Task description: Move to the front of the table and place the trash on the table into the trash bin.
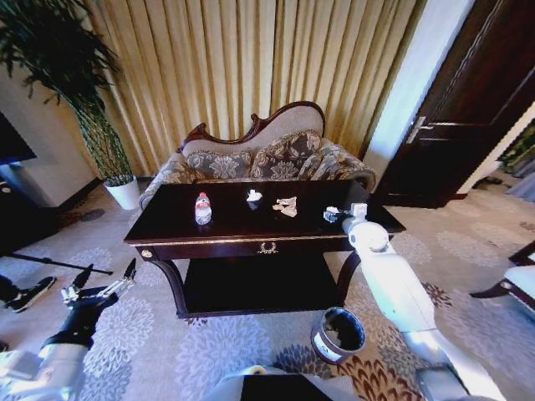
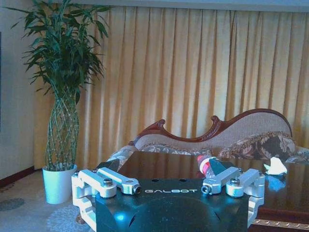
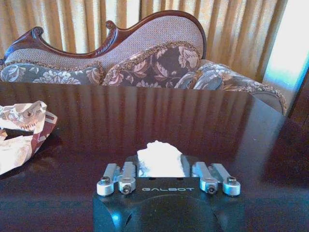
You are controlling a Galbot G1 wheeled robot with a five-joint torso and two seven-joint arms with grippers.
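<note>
White tissue (image 3: 160, 158) sits between the spread fingers of our right gripper (image 3: 168, 180), which we have reached out over the right end of the table (image 1: 251, 230); in the right wrist view the wad lies straight ahead of the palm, bracketed on both sides, with the fingers not yet closed on it so far as we can tell. In the head view the same gripper (image 1: 336, 215) hovers at the scrap (image 1: 332, 210) near the table's right front corner. Outward from there lie a crumpled patterned wrapper (image 1: 286, 205) at mid-table, another small white scrap (image 1: 253, 195) beyond it, and the clear bottle (image 1: 202, 208) with its red cap standing upright toward the left end. Our left gripper (image 1: 99, 283) is held spread open, higher than the table top, in front of the table's left end, well apart from the tissue; we judge it nearer to the bottle, which shows just past its fingers in the left wrist view (image 2: 206, 166). The trash bin (image 1: 338, 332) stands on the carpet in front of the table, below and just to the near side of our right arm, so we judge the carry from this scrap to be short, back and down.
</note>
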